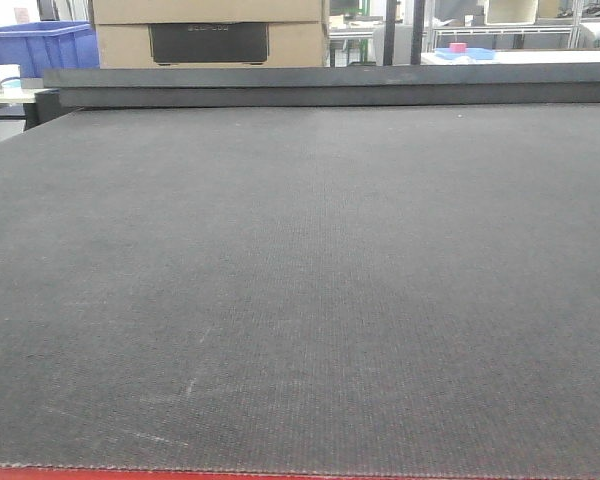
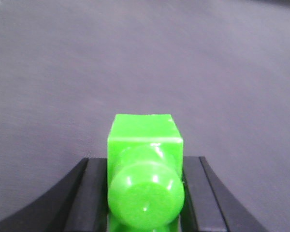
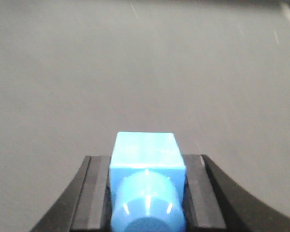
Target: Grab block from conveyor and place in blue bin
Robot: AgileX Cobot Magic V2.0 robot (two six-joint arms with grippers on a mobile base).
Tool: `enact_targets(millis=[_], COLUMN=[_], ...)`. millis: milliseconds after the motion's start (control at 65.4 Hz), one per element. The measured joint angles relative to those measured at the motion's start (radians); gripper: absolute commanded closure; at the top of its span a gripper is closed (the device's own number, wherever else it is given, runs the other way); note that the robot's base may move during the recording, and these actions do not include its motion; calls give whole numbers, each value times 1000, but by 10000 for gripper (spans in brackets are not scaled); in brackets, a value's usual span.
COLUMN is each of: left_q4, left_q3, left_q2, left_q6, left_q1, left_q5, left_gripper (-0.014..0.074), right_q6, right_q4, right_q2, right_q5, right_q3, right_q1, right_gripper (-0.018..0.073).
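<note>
The green block (image 2: 144,140), stud toward the camera, sits between the black fingers (image 2: 94,193) of my left gripper (image 2: 145,164), which is shut on it above the dark grey conveyor (image 2: 135,58). My right gripper (image 3: 146,162) is shut on a light blue block (image 3: 146,147) of the same shape, also over the belt (image 3: 135,72). In the front view the conveyor (image 1: 300,280) carries nothing and neither gripper shows. The blue bin (image 1: 35,45) stands beyond the belt's far left corner.
A raised dark ledge (image 1: 330,85) crosses the belt's far end. Behind it are a cardboard box (image 1: 210,30), a paper cup (image 1: 8,77) on a side table and shelving at the back right. The red frame edge (image 1: 180,474) runs along the near side.
</note>
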Motion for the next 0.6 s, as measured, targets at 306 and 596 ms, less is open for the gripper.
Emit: enact_targets(millis=[306,596], left_q4=[139,145], left_q3=[2,2], left_q2=[-252,-447], left_q6=[2,2], left_q1=[34,34], left_q5=[5,186], left_gripper=[707,707], right_q6=[0,-2], right_q4=[91,93], right_q2=[-155,-207], right_q5=[-10,-171], right_q3=[0,0], right_q1=[117,123], right_gripper=[721,721])
